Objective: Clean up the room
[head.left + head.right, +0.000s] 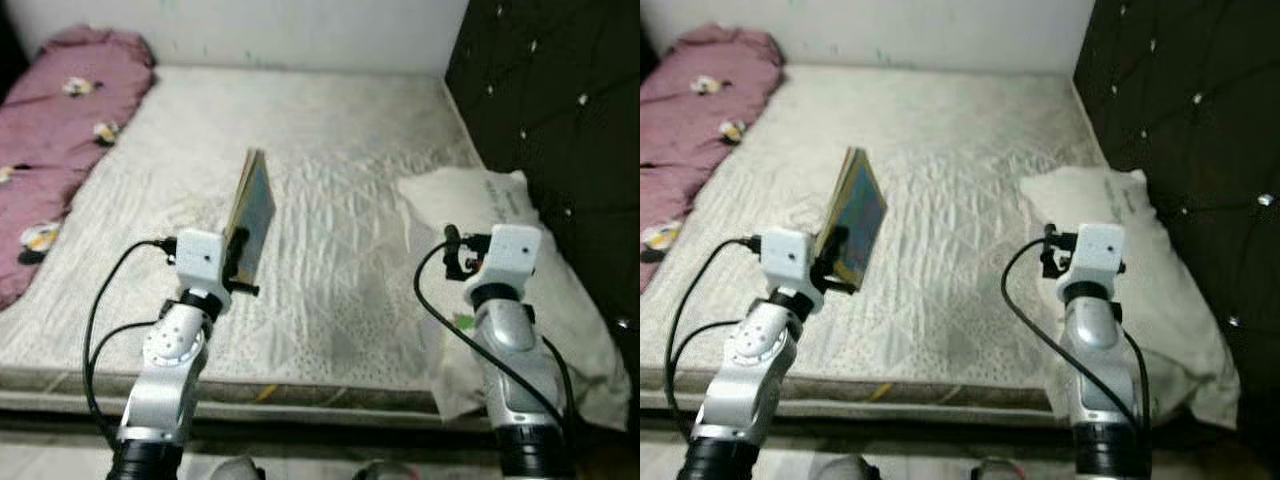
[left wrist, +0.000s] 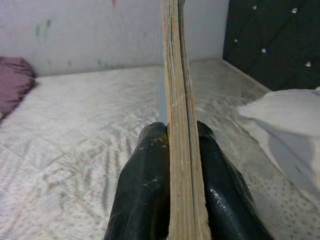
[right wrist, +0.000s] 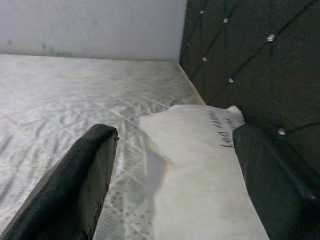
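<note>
A thin book [image 1: 252, 212] with a blue cover stands on edge above the bare mattress [image 1: 330, 150], held up by my left gripper [image 1: 240, 262], which is shut on its lower end. In the left wrist view the book's page edges [image 2: 179, 125] run straight up between the two black fingers [image 2: 142, 190]. My right gripper [image 3: 172, 180] is open and held over the near right part of the bed, its fingers [image 3: 75, 185] spread well above a white pillow [image 1: 500, 250] that lies by the headboard.
A pink quilt [image 1: 50, 130] with small prints is bunched along the left side of the bed. A dark tufted headboard [image 1: 560, 100] rises on the right, a pale wall [image 1: 250, 25] beyond. The mattress's near edge [image 1: 300, 390] is just in front of me.
</note>
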Tool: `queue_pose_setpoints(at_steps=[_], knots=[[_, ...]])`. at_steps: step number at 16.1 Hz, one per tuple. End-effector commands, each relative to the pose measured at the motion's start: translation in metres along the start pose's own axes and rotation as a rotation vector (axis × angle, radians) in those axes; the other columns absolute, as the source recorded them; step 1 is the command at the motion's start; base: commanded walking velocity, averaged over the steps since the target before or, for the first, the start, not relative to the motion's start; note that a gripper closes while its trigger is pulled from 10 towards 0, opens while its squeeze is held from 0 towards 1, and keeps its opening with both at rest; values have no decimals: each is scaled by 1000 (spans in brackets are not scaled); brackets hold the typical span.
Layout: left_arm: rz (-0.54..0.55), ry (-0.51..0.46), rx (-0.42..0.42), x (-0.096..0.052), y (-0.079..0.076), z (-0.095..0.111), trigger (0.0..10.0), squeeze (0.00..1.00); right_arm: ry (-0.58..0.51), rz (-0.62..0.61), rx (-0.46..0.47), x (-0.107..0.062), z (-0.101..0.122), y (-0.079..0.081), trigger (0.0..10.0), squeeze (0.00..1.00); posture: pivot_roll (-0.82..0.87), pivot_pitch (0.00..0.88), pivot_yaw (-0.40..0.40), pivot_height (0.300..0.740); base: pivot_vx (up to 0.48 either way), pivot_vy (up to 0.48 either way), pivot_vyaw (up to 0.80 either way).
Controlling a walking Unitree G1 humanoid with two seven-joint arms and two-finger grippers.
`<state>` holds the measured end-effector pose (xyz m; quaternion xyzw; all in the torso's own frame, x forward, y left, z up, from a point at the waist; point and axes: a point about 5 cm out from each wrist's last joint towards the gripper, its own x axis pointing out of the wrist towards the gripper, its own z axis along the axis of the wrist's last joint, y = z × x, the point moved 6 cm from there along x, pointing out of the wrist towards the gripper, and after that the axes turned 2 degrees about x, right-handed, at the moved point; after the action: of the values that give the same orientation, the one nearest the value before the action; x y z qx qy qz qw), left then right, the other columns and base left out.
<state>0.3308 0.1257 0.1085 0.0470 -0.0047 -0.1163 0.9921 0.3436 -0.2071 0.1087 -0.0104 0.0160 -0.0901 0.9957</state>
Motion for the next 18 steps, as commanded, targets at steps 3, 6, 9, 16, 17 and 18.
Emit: queue_pose_setpoints(at_steps=[3,6,9,16,17,18], knots=[[30,7,29,-3,5,0,10000,0,11,-16,1,-8,-6,1,10000,0,-6,0,-2,740,0,0,-683],[16,35,8,-8,1,-7,10000,0,41,-24,28,-12,-14,2,10000,0,-28,0,18,740,0,0,-696],[15,27,-17,-8,-1,-7,10000,0,34,-28,13,-12,-13,-2,10000,0,-37,0,17,740,0,0,-800],[4,5,0,-5,-4,0,10000,0,32,-6,10,-10,-12,5,10000,0,-31,0,-3,740,0,0,-402],[4,-2,-5,-5,-4,1,10000,0,34,-3,8,-10,-12,6,10000,0,-31,0,-4,740,0,0,0],[2,0,-3,-5,-4,1,10000,0,35,2,6,-10,-12,6,10000,0,-30,0,-6,740,0,-240,0]])
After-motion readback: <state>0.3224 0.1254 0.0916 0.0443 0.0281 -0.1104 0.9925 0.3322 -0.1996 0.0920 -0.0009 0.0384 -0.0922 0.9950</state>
